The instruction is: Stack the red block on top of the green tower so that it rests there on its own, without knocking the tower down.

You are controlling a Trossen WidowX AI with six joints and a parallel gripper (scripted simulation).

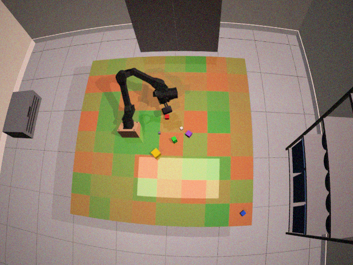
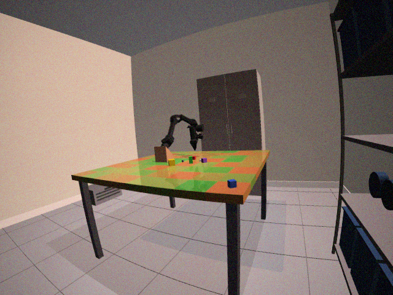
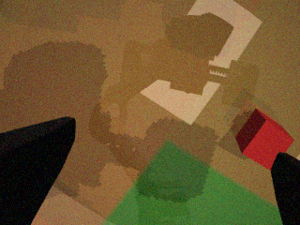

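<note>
The fingers (image 1: 166, 109) hang spread wide and empty just above the red block (image 1: 166, 116), ready to straddle it.

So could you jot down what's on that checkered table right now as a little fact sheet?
arm: black robot arm on a brown base block
fingers: gripper open, holding nothing, above the table
small red cube: on the table, just beside the fingers
green tower: upright
other cubes: yellow cube, purple cube, blue cube near a corner
</note>
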